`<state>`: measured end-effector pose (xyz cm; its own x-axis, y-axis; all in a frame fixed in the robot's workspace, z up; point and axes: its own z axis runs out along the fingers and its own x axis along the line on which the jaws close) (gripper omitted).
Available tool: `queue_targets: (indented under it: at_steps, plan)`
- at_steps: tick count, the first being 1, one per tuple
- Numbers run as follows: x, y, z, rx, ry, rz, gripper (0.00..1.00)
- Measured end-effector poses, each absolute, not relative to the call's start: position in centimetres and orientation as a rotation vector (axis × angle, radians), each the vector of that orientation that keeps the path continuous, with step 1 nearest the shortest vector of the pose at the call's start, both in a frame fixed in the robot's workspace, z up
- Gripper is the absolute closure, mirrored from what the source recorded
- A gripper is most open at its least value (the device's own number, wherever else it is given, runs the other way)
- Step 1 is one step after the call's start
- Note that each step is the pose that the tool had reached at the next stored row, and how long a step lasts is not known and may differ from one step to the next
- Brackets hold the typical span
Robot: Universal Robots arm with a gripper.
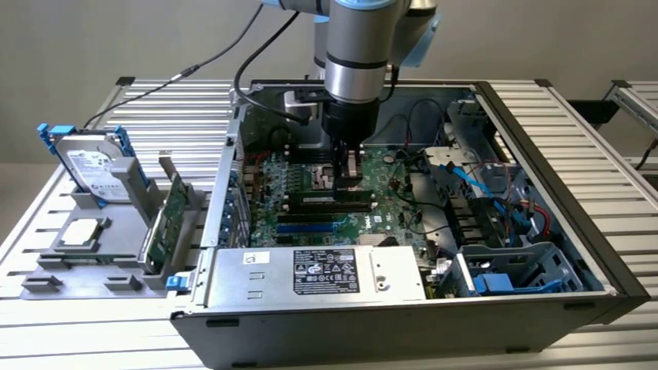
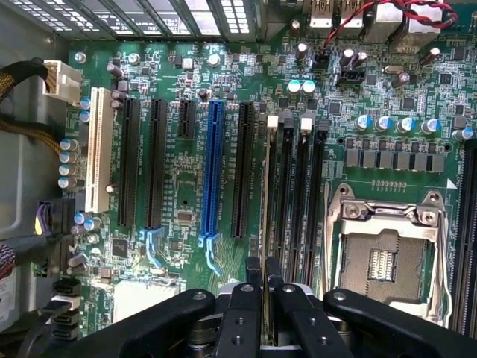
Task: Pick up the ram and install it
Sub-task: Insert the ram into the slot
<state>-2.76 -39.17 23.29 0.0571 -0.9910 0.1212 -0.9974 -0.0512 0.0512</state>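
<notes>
Wrist view: claw clamped nearly shut on the edge-on ram, above the memory slots. Exterior view: computer case on the worktop.

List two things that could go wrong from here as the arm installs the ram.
1. The pincer is shut on the ram, seen edge-on over close-set black memory slots; a small sideways offset might press it onto a slot wall or into the wrong slot.
2. The pincer appears to grip only a short stretch of the stick, so it could tilt and seat one end first.
</notes>
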Motion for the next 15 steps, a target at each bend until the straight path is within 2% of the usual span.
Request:
queue_targets:
  at_steps: [15]
  plan:
    - [-2.75, -39.2, 23.07, 2.174, -2.103, 0.074, 0.87]
